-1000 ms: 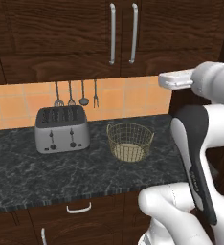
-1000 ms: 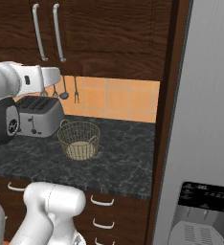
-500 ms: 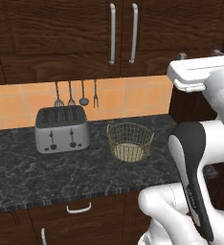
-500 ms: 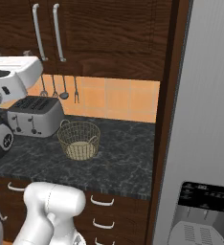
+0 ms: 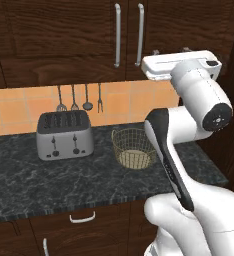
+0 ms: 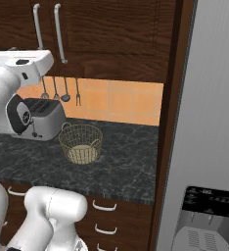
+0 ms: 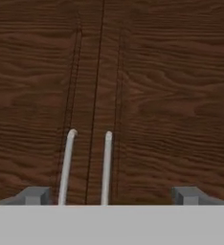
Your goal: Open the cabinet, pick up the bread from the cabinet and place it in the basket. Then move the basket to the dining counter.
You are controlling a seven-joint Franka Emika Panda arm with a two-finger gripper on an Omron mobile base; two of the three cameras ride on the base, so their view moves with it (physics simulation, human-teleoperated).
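The cabinet (image 5: 79, 30) has both dark wood doors shut, so the bread is hidden. Its two silver bar handles (image 5: 117, 35) hang side by side at the door seam. My gripper (image 5: 171, 52) is raised to the doors' lower part, just right of the handles, pointing at the wood. In the hand view the handles' (image 7: 106, 167) upper ends rise left of centre, and the gripper (image 7: 110, 196) is open with nothing between its fingertips (image 7: 35, 195). The wire basket (image 5: 134, 147) (image 6: 80, 142) stands empty on the black counter below. The dining counter is out of view.
A silver toaster (image 5: 64, 134) sits left of the basket on the black granite counter (image 5: 49, 180). Utensils (image 5: 79, 97) hang on the orange tiled wall. A tall grey fridge (image 6: 204, 122) and a wood panel close off the right side. Drawers (image 5: 81, 217) run under the counter.
The hand has risen from beside the tiled wall to the cabinet doors and swung left toward the handles. The jaws stay open. Basket and toaster have not moved.
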